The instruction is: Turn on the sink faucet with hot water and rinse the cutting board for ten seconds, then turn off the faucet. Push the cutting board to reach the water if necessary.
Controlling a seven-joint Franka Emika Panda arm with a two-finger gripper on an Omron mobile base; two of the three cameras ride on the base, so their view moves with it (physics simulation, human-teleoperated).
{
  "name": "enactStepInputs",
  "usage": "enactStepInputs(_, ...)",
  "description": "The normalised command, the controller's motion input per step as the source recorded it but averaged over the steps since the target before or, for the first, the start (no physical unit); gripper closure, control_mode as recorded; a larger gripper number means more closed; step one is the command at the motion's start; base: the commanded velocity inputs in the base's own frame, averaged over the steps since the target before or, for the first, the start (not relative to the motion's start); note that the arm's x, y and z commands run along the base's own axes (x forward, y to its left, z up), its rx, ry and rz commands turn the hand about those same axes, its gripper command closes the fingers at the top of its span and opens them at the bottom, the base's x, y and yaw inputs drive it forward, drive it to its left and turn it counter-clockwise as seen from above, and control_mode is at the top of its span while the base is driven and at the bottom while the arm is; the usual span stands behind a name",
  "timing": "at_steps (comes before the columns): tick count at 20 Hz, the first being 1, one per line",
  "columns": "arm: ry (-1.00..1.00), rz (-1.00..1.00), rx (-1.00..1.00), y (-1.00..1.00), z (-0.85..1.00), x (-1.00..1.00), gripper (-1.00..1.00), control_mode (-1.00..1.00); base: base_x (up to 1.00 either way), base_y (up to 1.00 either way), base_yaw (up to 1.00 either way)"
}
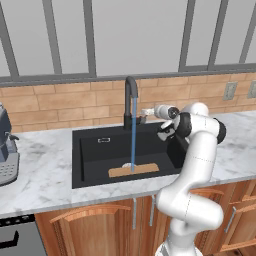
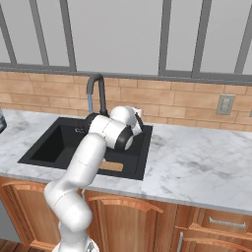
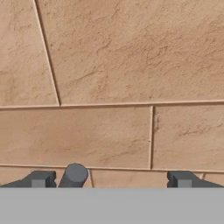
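Water is running from the sink faucet and lands right on the cutting board, which lies flat at the front of the sink — no pushing needed, I'd say. Further right, the gripper sits at the lever handle, fingers spread apart, holding nothing. Best to just wait there, then nudge the lever gently off.

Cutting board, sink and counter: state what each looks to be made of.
Cutting board: apparently wood, light tan and matte, though no grain is readable at this size.
Sink: flat black without highlights, so perhaps matte composite or coated metal; the look leaves it open.
Counter: pale grey-white with darker veining, seemingly marble or a marble-look stone, smooth.
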Motion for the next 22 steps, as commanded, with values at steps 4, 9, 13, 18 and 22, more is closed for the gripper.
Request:
enactStepInputs(4,0.0,0.0,0.0,-0.36,0.0,-0.34,-1.0,-1.0,0.0,0.0,0.0)
enactStepInputs(9,0.0,0.0,0.0,-0.33,0.0,-0.23,-1.0,-1.0,0.0,0.0,0.0)
enactStepInputs(13,0.0,0.0,0.0,-0.2,0.19,-0.06,-1.0,-1.0,0.0,0.0,0.0)
enactStepInputs(18,0.0,0.01,0.03,-0.23,0.44,-0.1,-1.0,-1.0,0.0,0.0,0.0)
enactStepInputs(22,0.0,0.01,0.04,-0.24,0.41,-0.19,-1.0,-1.0,0.0,0.0,0.0)
